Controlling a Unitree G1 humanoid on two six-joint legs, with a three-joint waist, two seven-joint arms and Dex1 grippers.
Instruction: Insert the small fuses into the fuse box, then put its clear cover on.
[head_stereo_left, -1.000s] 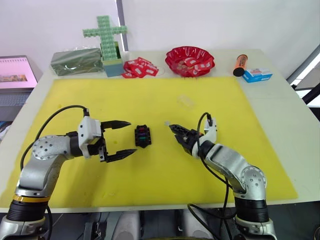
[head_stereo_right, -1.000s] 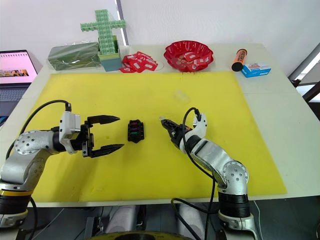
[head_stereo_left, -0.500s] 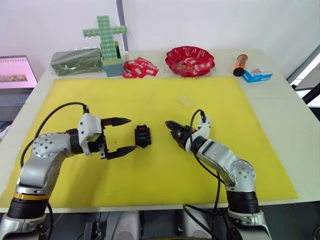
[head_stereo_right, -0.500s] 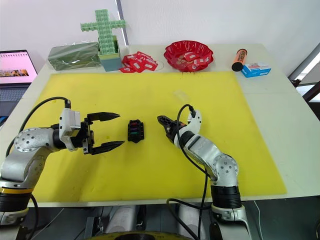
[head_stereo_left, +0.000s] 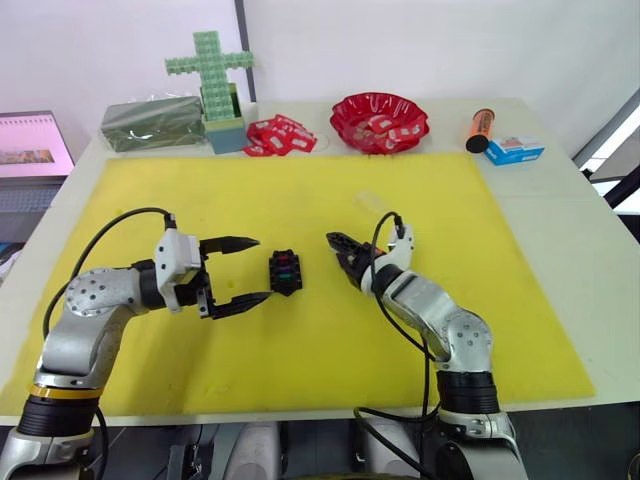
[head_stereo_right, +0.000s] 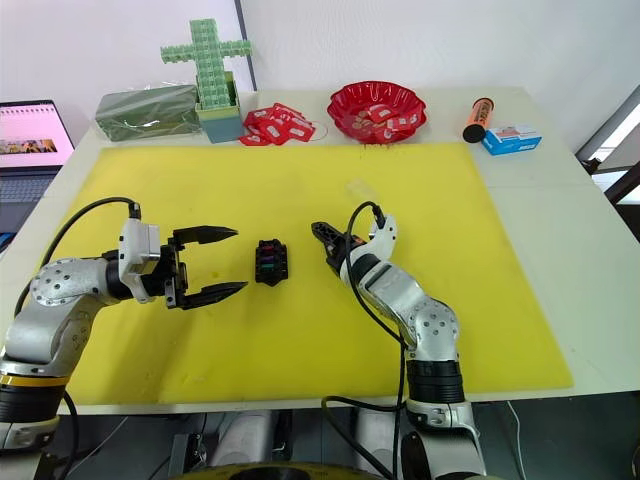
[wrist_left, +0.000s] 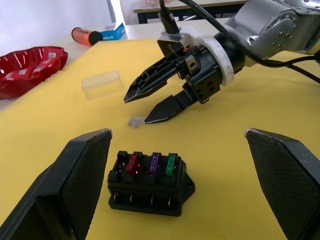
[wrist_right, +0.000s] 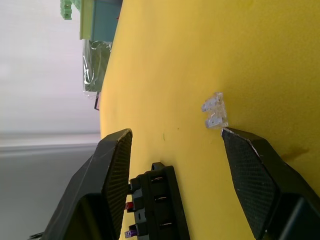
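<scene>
A pale desk (head_stereo_left: 560, 215) carries a yellow mat (head_stereo_left: 330, 330) over most of its top. Along the 12 o'clock edge lie a green wrapped block (head_stereo_left: 152, 123), a teal box with a green brick cross (head_stereo_left: 212, 75), red-white packets (head_stereo_left: 280, 136), a red bowl (head_stereo_left: 380, 122), an orange tube (head_stereo_left: 481, 128) and a blue-white carton (head_stereo_left: 514, 150).

Bare mat (head_stereo_left: 330, 330) btwn fuse box (head_stereo_left: 285, 271) & right gripper (head_stereo_left: 338, 247); pale fuse (wrist_left: 134, 120) lies there.

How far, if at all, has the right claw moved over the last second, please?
Yes. The right claw has shifted toward the robot's left, closing a little of its gap to the fuse box, which has stayed put on the yellow mat.
</scene>
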